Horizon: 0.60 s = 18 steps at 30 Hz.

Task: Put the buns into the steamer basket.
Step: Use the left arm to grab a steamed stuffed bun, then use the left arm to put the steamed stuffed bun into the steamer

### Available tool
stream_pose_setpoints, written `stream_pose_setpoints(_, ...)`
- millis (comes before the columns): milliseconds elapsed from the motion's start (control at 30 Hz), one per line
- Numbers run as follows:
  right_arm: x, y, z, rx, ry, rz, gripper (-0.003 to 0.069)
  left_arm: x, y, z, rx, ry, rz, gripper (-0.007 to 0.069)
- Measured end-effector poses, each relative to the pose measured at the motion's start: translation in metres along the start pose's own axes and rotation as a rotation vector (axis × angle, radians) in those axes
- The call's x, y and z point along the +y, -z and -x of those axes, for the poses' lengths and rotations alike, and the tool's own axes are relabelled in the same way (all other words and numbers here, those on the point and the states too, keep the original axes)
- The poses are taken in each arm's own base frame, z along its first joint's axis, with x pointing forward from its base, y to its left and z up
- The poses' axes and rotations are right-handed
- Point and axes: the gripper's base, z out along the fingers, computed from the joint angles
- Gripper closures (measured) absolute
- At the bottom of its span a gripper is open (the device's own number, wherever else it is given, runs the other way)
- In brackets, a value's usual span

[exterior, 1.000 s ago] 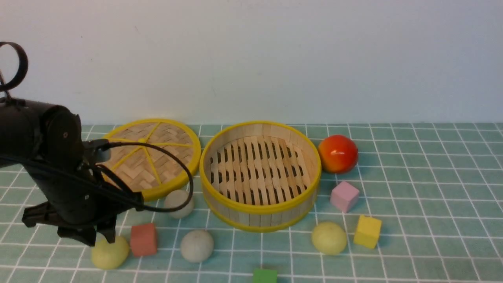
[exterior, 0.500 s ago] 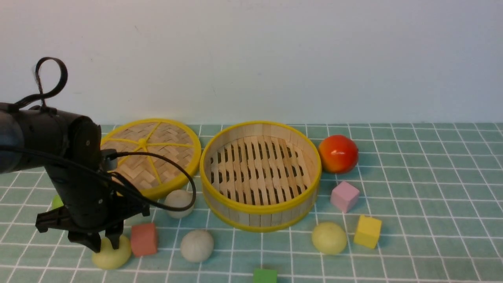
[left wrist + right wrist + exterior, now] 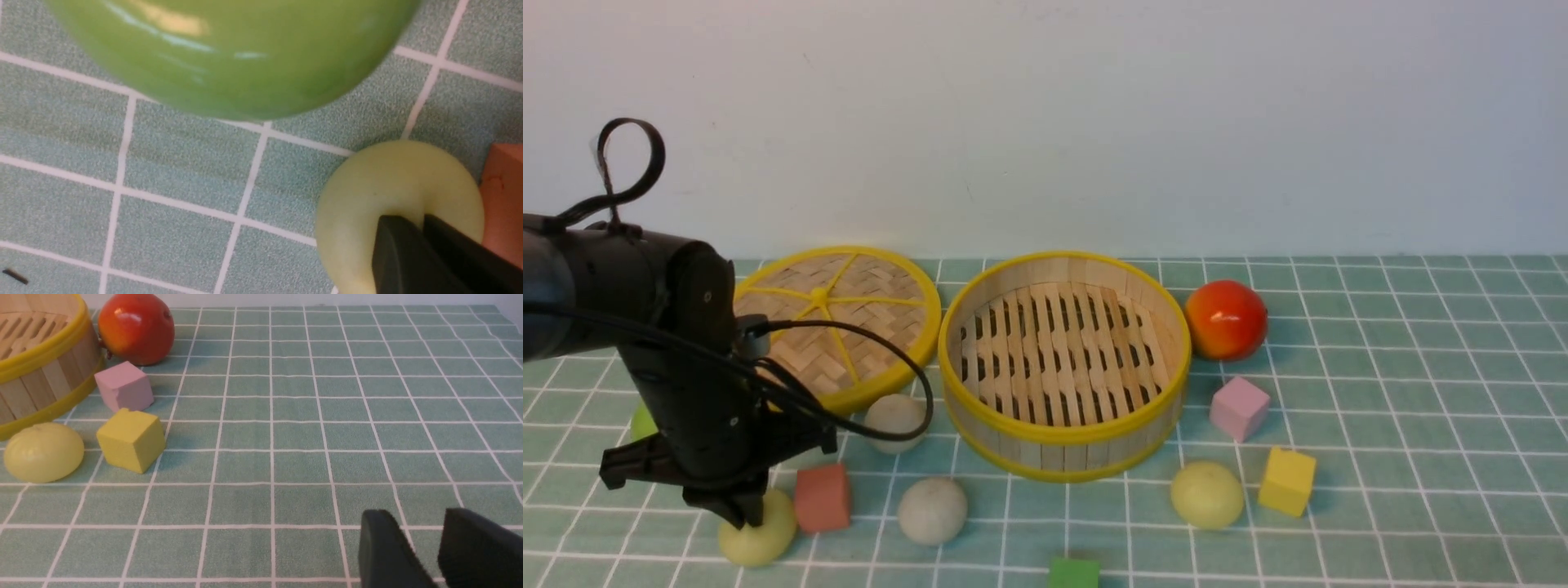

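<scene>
Near the desk's front-left corner, the left gripper (image 3: 742,513), jaws together, rests its tips on a yellow-green bun (image 3: 765,541). The right gripper (image 3: 421,522) has its jaws apart, empty.

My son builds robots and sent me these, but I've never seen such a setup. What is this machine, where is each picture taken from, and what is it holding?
This is a robot with two arms, each ending in a claw. The wide picture looks forward from between the arms. The other two come from cameras on its wrists. On the green tiled cloth stand an empty steamer basket, its flat lid, a red fruit, a green apple, a red cube, a pink cube, a yellow cube and a green cube. The soft balls are buns: the far beige bun, the near beige bun, the right yellow-green bun and the left yellow-green bun. The left claw is shut, its tips resting on the left yellow-green bun, which sits on the cloth. The right claw is open and holds nothing.
</scene>
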Motion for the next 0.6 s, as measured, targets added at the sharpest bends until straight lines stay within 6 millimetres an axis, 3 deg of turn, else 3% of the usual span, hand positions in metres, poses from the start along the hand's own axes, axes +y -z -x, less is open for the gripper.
stream_pose_setpoints(233,0.000,0.000,0.000,0.000,0.000,0.000,0.0421,0.002,0.016,-0.003,-0.016,0.002,-0.011,0.0638)
stream_pose_setpoints(467,0.000,0.000,0.000,0.000,0.000,0.000,0.0421,0.005,0.044,-0.007,-0.052,0.003,-0.028,0.0638)
stream_pose_setpoints(600,0.000,0.000,0.000,0.000,0.000,0.000,0.0421,0.001,0.068,0.002,-0.098,0.012,-0.057,0.0638)
